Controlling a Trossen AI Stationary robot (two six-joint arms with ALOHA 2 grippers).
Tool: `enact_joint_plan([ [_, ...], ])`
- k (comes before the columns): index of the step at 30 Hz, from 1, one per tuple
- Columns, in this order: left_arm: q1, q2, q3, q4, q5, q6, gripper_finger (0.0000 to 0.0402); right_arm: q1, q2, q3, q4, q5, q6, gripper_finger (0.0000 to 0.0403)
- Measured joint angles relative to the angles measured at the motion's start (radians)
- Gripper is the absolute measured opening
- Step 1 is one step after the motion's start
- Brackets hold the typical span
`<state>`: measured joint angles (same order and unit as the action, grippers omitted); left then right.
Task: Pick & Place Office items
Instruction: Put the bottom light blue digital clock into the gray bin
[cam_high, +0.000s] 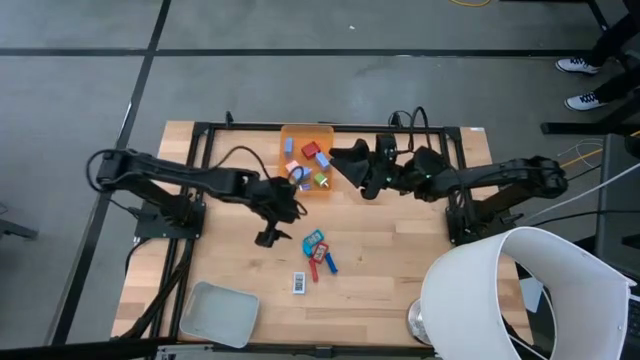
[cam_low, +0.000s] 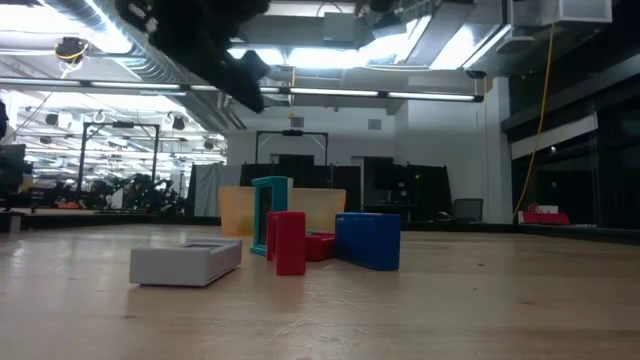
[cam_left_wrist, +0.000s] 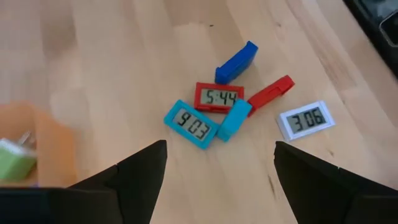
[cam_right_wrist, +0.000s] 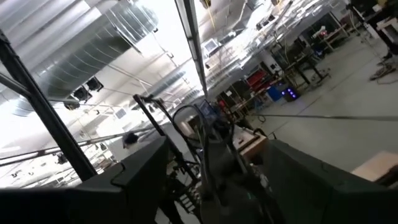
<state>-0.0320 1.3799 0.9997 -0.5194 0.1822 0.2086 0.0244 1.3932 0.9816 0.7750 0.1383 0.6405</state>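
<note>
At the near left of the wooden counter (cam_high: 400, 260) sits a pale grey shallow tray (cam_high: 218, 311). A large white dome-shaped object (cam_high: 520, 295) covers the near right corner. Farther in, near the middle, lie the loose office items: a white clock (cam_left_wrist: 305, 120) nearest, and just beyond it a cluster with a teal clock (cam_left_wrist: 191, 124), a red clock (cam_left_wrist: 218, 98) reading 5:44, a teal block (cam_left_wrist: 235, 119) touching both, a red piece (cam_left_wrist: 271, 94) on edge and a blue piece (cam_left_wrist: 237, 62) on edge. In the low view the teal, red and blue pieces stand upright beside the flat white one.

Above and just left of that cluster hangs the left gripper (cam_left_wrist: 214, 171), jaws spread wide and holding nothing. Beyond it, at the far middle, the translucent orange bin (cam_high: 306, 158) holds several more small coloured pieces. The right gripper (cam_high: 345, 160) waits at the bin's right side, jaws released, gripping nothing.
</note>
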Motion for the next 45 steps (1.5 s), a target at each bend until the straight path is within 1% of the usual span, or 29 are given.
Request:
enact_joint_plan([
  [3,-0.017,0.045,0.000,0.047,0.001,0.023,0.0289,-0.012,-0.014,0.001,-0.015,0.000,-0.018,0.0261],
  [6,-0.035,0.085,0.000,0.085,0.004,0.015,0.0289,-0.026,-0.022,0.001,-0.049,0.001,-0.024,0.0261],
  [11,-0.069,0.129,0.000,0.111,0.000,-0.012,0.0289,-0.043,-0.025,0.001,-0.056,-0.067,-0.024,0.0261],
  [16,-0.090,0.191,0.000,0.122,-0.008,-0.012,0.0289,-0.043,-0.025,0.001,-0.092,-0.076,-0.023,0.0261],
  [21,-0.098,0.247,0.000,0.165,-0.062,-0.012,0.0283,-0.043,-0.025,0.001,-0.095,-0.078,-0.023,0.0261],
  [27,-0.097,0.271,0.000,0.208,-0.059,-0.012,0.0269,-0.043,-0.025,0.001,-0.096,-0.079,-0.020,0.0261],
  [31,-0.097,0.281,0.000,0.220,-0.038,-0.012,0.0264,-0.043,-0.025,0.001,-0.096,-0.079,-0.021,0.0261],
  [38,-0.097,0.326,0.000,0.229,-0.031,-0.013,0.0253,-0.043,-0.025,0.001,-0.096,-0.079,-0.021,0.0261],
  [45,-0.097,0.326,0.000,0.258,-0.032,-0.015,0.0236,-0.043,-0.025,0.001,-0.103,-0.079,-0.021,0.0261],
])
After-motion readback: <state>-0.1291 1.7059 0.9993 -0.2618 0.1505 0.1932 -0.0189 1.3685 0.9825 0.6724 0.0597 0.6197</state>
